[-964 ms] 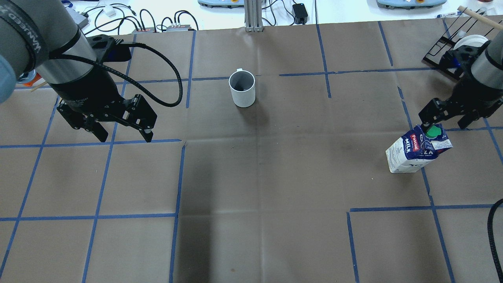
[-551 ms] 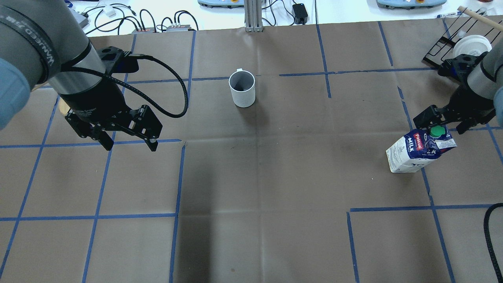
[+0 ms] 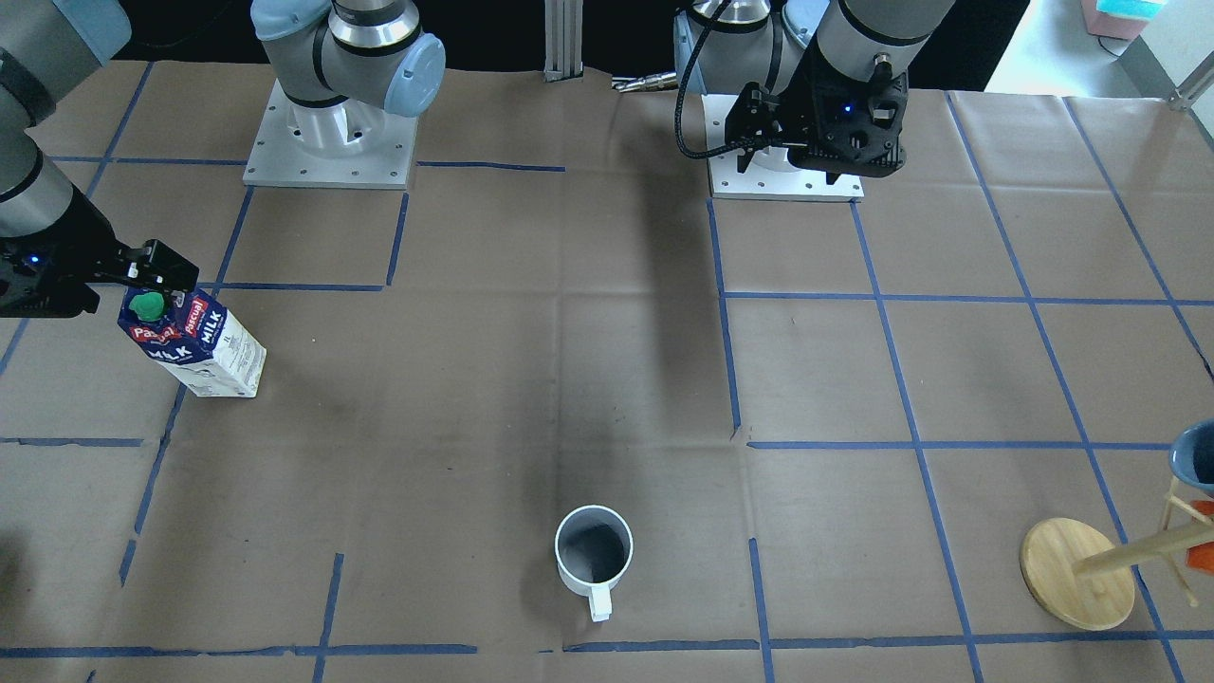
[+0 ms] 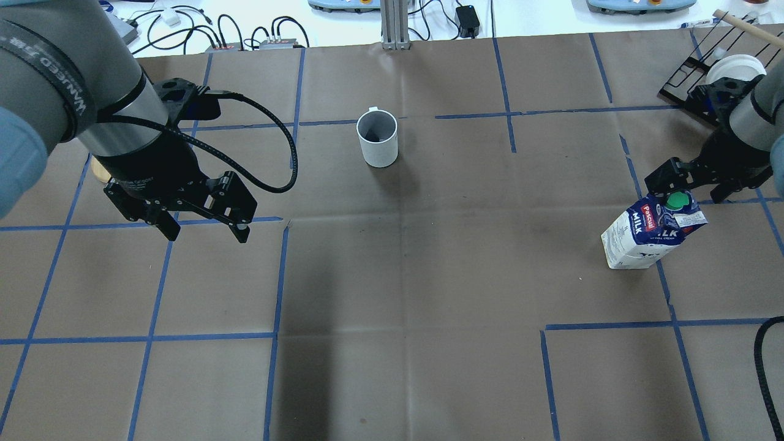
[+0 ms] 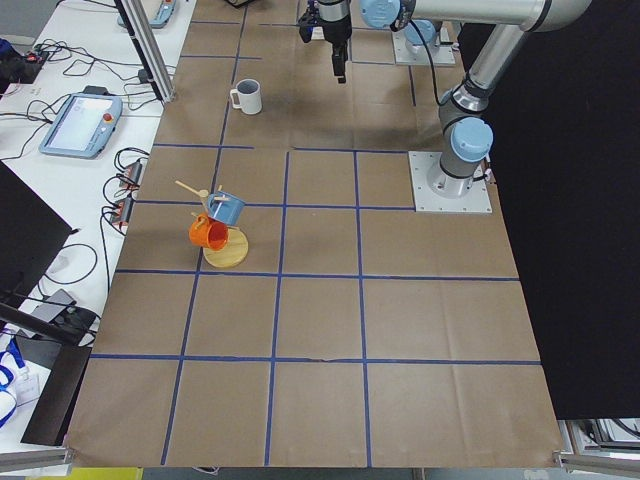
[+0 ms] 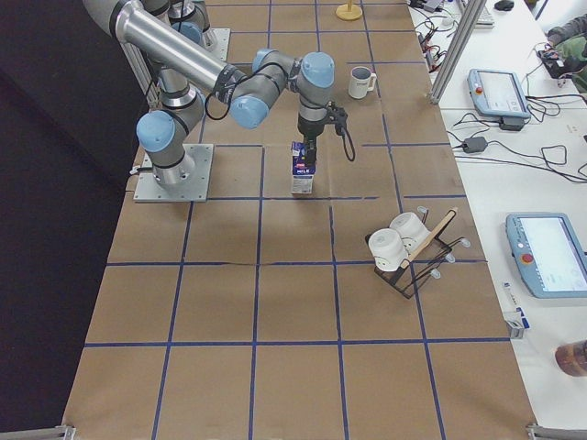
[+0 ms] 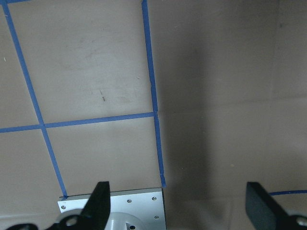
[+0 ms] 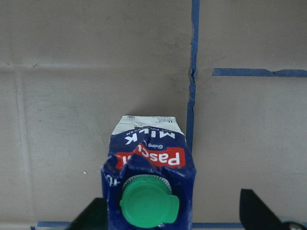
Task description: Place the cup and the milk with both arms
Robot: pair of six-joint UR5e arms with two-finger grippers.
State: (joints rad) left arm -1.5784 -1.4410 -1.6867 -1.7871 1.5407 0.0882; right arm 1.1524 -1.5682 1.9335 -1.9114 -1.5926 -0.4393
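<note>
R claw (image 4: 695,184) is released, jaws wide, hovering over the milk (image 4: 649,236). Nothing gripped yet. Can't tell if the tips are below the gable ridge.
L claw (image 4: 206,233) is also released and empty, up in the air. It's well apart from the cup (image 4: 376,144), off to the cup's left and nearer my base.
Milk stands on the table well apart from the cup, to the cup's right and nearer my base. Cup is upright, handle (image 3: 599,602) pointing away from my base.

Step in hand, IMO: R grabs the milk, L goes for the cup.
- R wrist cam: carton sits off-centre, just beside one finger, with a big gap to the other. Centre first, else closing shoves it sideways.
- Drop past the gable and pinch the flat body panels. The top looks crumpled and soft.
- Close gently, it's cardboard. Keep it vertical on the lift.
- L: come in over the cup, take the wall at the rim on a side away from the handle.

Readable: red "Pascual" logo (image 8: 156,157) with white "MILK" (image 8: 144,138) beside it on the blue top, by the green cap (image 8: 148,201). Smaller print is too small to read. No lettering legible on the cup from these views.
</note>
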